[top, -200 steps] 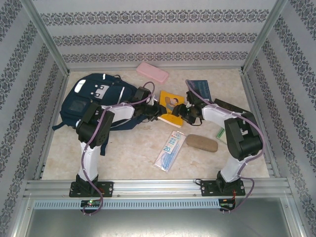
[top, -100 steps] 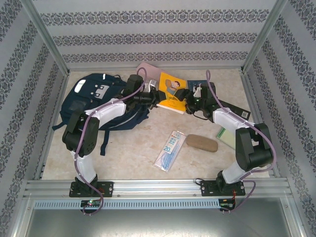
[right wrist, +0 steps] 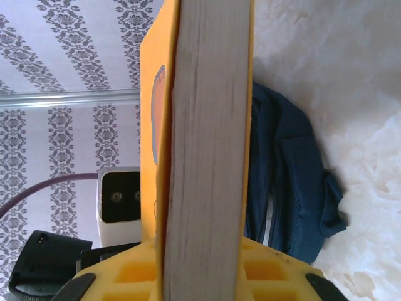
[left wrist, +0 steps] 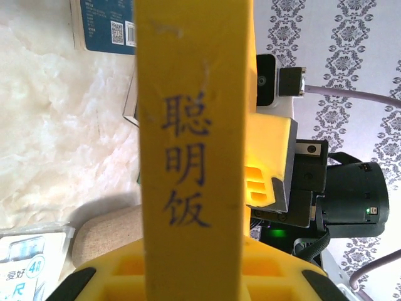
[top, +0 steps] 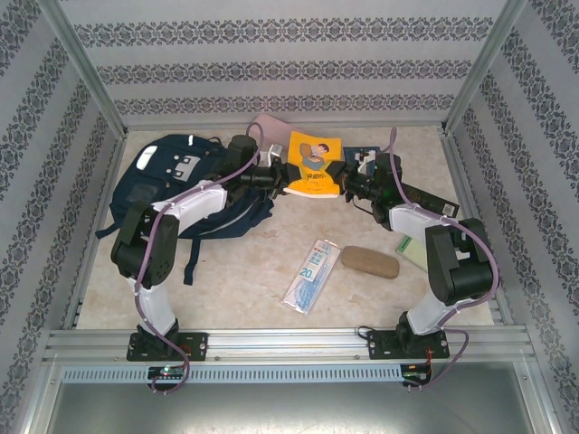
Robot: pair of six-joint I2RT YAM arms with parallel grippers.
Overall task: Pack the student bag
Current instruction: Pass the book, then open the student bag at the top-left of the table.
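A yellow book [top: 314, 167] with a cartoon cover hangs above the table at the back centre, held from both sides. My left gripper [top: 282, 177] is shut on its spine [left wrist: 194, 125], which bears dark printed characters. From the right, my right gripper [top: 344, 183] is shut on the page edge [right wrist: 210, 144]. The student bag [top: 172, 185], a navy backpack, lies flat at the back left, just left of the book; part of it [right wrist: 285, 182] shows behind the book in the right wrist view.
A pink pencil case [top: 271, 127] lies by the back wall. A blue book [top: 366, 158] sits behind my right arm. A packaged ruler set [top: 310, 274] and a brown pouch [top: 369, 262] lie mid-table. A dark flat item [top: 425, 197] lies at the right.
The yellow book has gone up off the table and toward the back, now held roughly flat. My right gripper has closed onto its page edge. Both arms reached farther back.
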